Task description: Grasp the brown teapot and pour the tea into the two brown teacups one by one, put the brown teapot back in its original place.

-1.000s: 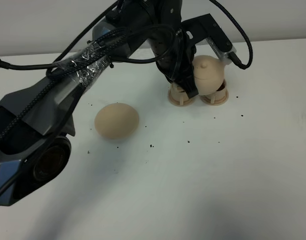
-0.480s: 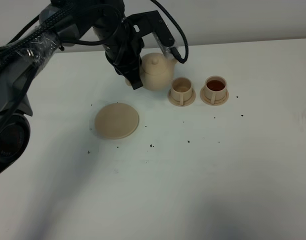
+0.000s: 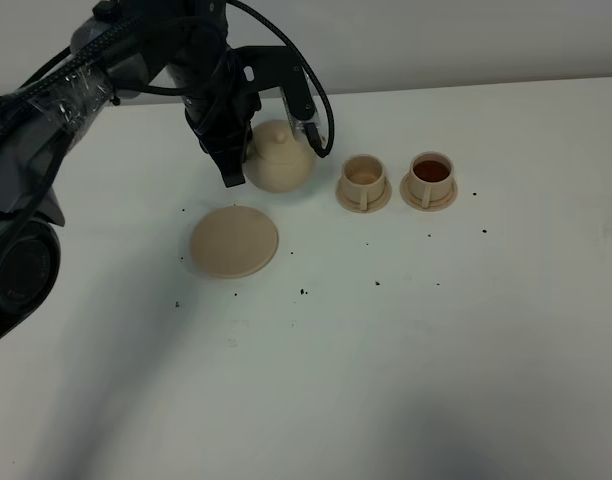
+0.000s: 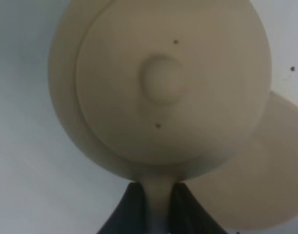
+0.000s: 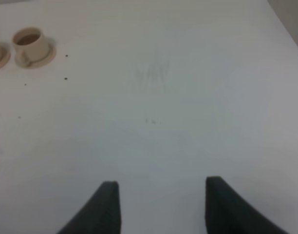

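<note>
The brown teapot (image 3: 279,158) hangs upright just above the table, behind the flat round saucer (image 3: 234,241) that is its original place. My left gripper (image 3: 241,165) is shut on its handle. From the left wrist I look down on the teapot (image 4: 161,83), with my left gripper (image 4: 158,192) pinching the handle and the saucer (image 4: 268,185) beside it. Two brown teacups stand to the right on small saucers. The right cup (image 3: 430,178) holds reddish-brown tea. What the left cup (image 3: 364,180) holds I cannot make out. My right gripper (image 5: 161,204) is open over bare table.
Small dark specks (image 3: 304,292) are scattered over the white table (image 3: 406,360). The left arm (image 3: 76,90) reaches in from the left. In the right wrist view one cup (image 5: 29,44) stands at a distance.
The left arm has carried the teapot leftward, away from above the cups, toward the large saucer. Both cups are now uncovered.
</note>
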Robot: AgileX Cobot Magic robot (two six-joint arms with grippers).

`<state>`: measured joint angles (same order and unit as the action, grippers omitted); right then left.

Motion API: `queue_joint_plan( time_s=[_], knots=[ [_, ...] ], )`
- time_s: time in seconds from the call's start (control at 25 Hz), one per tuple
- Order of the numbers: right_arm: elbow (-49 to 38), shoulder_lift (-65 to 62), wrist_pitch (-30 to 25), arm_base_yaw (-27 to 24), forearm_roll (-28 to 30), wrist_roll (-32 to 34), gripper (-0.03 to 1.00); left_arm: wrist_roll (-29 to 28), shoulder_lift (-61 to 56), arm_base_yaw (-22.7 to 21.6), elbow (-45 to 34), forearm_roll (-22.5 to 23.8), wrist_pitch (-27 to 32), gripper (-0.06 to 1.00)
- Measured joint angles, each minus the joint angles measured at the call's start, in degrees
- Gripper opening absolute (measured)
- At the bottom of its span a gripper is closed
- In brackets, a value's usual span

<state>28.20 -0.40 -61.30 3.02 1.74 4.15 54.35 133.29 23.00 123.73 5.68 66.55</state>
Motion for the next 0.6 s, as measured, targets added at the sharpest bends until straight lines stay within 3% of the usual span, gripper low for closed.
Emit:
queue_joint_plan(
  time_s=[0.24,0.6],
  knots=[
    [0.0,0.0,0.0,0.0,0.0,0.06,0.43,4.29,1.62,0.0,-0.07,2.8,-4.49,0.16],
    [0.0,0.0,0.0,0.0,0.0,0.0,0.43,4.96,3.98,0.82,-0.07,5.1,-14.04,0.16]
  ],
)
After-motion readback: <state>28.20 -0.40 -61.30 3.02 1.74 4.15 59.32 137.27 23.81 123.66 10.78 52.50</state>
